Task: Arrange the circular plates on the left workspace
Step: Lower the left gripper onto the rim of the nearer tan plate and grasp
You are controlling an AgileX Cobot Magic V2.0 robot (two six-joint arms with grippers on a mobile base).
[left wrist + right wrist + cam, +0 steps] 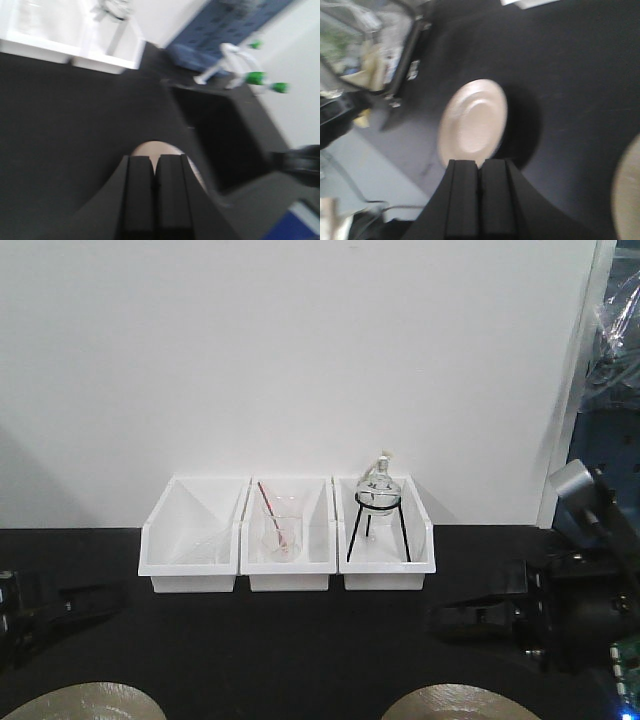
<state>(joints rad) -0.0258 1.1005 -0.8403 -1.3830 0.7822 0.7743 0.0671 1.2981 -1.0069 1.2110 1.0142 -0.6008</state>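
The left pincer [155,161] and right pincer [480,164] are both pressed together, seemingly empty despite blur. A circular plate [472,122] lies on the worktop [560,75] just beyond the right pincer's tips; its placing leftward looks not yet done.

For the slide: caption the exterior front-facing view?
Left gripper and right gripper over black benchtop, three white bins behind, two beige plates in front.
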